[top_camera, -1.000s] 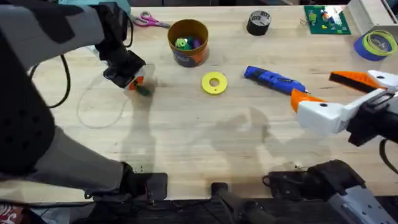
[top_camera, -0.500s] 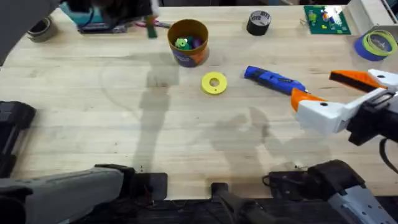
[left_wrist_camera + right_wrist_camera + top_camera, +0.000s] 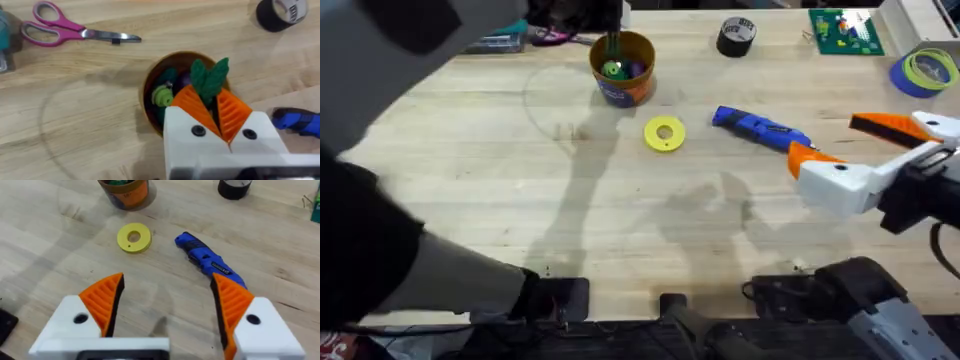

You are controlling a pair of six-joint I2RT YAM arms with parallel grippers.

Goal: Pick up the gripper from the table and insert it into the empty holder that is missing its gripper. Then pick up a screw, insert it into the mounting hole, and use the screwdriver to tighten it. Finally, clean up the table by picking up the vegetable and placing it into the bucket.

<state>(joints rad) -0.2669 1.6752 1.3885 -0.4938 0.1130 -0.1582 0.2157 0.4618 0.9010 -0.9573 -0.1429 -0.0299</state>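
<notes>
My left gripper (image 3: 207,97) is shut on the dark-green leafy vegetable (image 3: 210,75) and holds it right over the mouth of the orange bucket (image 3: 148,87). From overhead, the vegetable (image 3: 613,44) hangs just above the bucket (image 3: 623,82) at the table's back. The blue screwdriver (image 3: 760,128) lies on the table right of centre. Near it, my right gripper (image 3: 850,142) stands open with nothing between its orange ridged pads (image 3: 105,300). The screwdriver (image 3: 207,260) is just beyond those pads. The screw is out of view.
A lime-green toy (image 3: 161,95) lies inside the bucket. A yellow disc (image 3: 665,133) sits beside the bucket. Pink scissors (image 3: 65,31), black tape (image 3: 736,36), a green circuit board (image 3: 845,30) and a blue tape roll (image 3: 925,72) line the back edge.
My left gripper lifted the vegetable off the table's left side and carried it back and to the right, to above the bucket. The right arm has not moved.
</notes>
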